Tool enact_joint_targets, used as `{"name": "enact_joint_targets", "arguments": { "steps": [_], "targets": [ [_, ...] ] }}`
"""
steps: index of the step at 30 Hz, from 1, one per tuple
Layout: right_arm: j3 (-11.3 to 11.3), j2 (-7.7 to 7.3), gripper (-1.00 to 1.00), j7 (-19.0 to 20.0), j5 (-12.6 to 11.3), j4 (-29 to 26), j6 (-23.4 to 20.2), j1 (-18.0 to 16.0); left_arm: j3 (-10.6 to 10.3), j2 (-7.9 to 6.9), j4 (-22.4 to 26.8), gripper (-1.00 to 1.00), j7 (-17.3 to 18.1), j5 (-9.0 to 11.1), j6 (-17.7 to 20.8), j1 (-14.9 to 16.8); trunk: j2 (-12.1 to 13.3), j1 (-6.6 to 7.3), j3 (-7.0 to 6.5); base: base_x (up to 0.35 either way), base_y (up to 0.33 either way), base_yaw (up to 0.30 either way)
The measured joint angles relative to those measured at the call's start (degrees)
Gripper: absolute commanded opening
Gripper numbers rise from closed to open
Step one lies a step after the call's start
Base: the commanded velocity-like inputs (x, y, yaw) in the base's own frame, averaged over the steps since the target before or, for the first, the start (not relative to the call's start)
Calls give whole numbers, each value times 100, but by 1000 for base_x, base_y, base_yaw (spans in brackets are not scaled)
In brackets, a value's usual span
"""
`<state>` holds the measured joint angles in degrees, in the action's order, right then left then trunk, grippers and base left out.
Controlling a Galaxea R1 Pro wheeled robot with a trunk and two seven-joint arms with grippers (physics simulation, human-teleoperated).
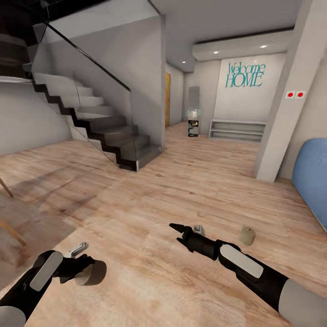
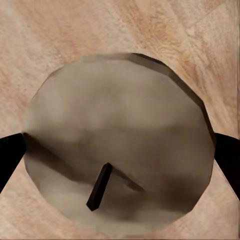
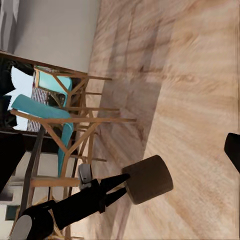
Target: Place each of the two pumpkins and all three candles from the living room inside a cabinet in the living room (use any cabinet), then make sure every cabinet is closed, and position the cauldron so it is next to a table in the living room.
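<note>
Two black arms reaching over pale wood plank floor (image 1: 150,181). At left, left gripper (image 1: 88,268) closed on short stubby grey-white candle (image 1: 93,272), dark fingers (image 2: 10,155) pressed against both sides of its round top (image 2: 120,150), slanted dark wick near centre, candle held above the boards. Behind, grey staircase (image 1: 100,122) with glass balustrade. Further right, right gripper (image 1: 179,234) held low above the floor, black fingers parted and nothing between them. Just right of it, second stubby pale candle (image 1: 247,236) standing upright on the floor, apart from the fingers. Beyond, teal "Welcome HOME" lettering (image 1: 245,75) on far wall; blue rounded sofa (image 1: 313,177) at right edge. From the right wrist, teal-seated wooden chairs (image 3: 55,115) visible past the held candle.
</note>
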<state>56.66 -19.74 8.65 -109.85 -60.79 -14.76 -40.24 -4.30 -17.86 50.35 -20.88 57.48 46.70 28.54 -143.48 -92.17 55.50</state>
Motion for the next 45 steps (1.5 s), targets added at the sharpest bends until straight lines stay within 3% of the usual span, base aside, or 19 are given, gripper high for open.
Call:
{"name": "enact_joint_targets", "arguments": {
  "steps": [11, 19, 28, 32, 38, 45],
  "targets": [
    [0, 0, 100, 15, 1, 3, 8, 0, 0, 1, 0, -100, 0, -1, 0, 0, 0, 0, 21, 271, -1, -272],
    [0, -17, 100, 101, -10, 37, 2, 19, 6, 10, 160, -100, 10, 40, -3, 2, 0, -3, 21, 48, -3, -289],
    [-1, -28, 100, 118, -16, 96, 0, 31, -181, 60, 367, -100, 1, 43, 6, -5, 12, 21, -177, 1, 0, -284],
    [-1, -34, 100, 372, -22, 213, -26, 51, -193, 61, 370, -100, 0, 44, 8, -9, 17, 31, -246, 0, 0, -177],
    [-2, -34, 100, 475, -517, 368, -83, 60, -197, 62, 372, -100, 0, 57, 3, -9, 25, 46, -328, 0, 0, -92],
    [-2, -33, 100, 485, -615, 388, -86, 60, -198, 62, 372, -100, 0, 55, 4, -10, 266, 180, -393, 0, 0, -8]
  ]
}}
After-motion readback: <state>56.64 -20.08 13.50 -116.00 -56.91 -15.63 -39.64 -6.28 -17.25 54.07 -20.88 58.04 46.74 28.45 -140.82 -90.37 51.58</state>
